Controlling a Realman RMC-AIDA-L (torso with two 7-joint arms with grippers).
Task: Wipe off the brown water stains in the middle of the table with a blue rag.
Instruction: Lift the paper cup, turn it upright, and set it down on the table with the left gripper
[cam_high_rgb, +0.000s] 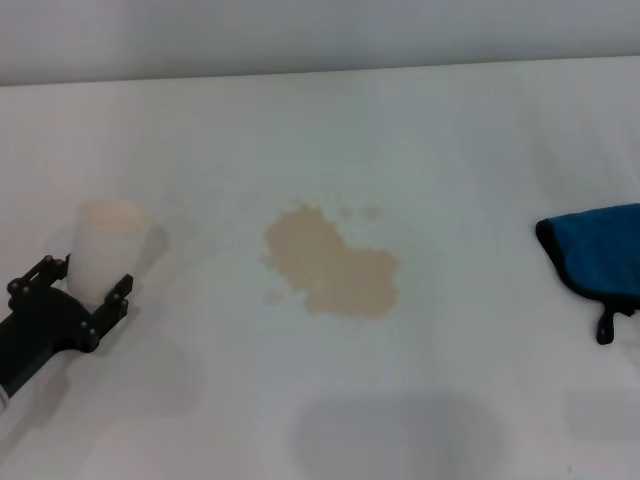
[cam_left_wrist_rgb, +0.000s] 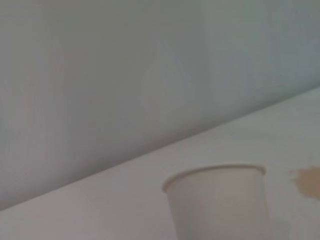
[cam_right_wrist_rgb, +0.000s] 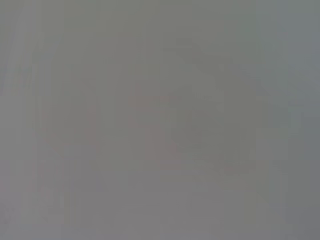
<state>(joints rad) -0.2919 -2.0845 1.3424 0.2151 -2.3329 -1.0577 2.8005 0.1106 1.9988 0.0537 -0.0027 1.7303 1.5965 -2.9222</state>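
The brown water stains (cam_high_rgb: 332, 264) form a tan blotch in the middle of the white table (cam_high_rgb: 450, 150), with small droplets around it. An edge of the blotch (cam_left_wrist_rgb: 307, 181) also shows in the left wrist view. The blue rag (cam_high_rgb: 598, 250), black-edged with a small loop, lies at the table's right edge, partly cut off by the frame. My left gripper (cam_high_rgb: 90, 280) sits at the left, around the lower part of a white paper cup (cam_high_rgb: 110, 250). My right gripper is out of view, and its wrist view shows only flat grey.
The white paper cup (cam_left_wrist_rgb: 217, 202) is tipped to one side on the table, left of the stain. A grey wall (cam_left_wrist_rgb: 125, 75) rises behind the table's far edge. Bare tabletop lies between the stain and the rag.
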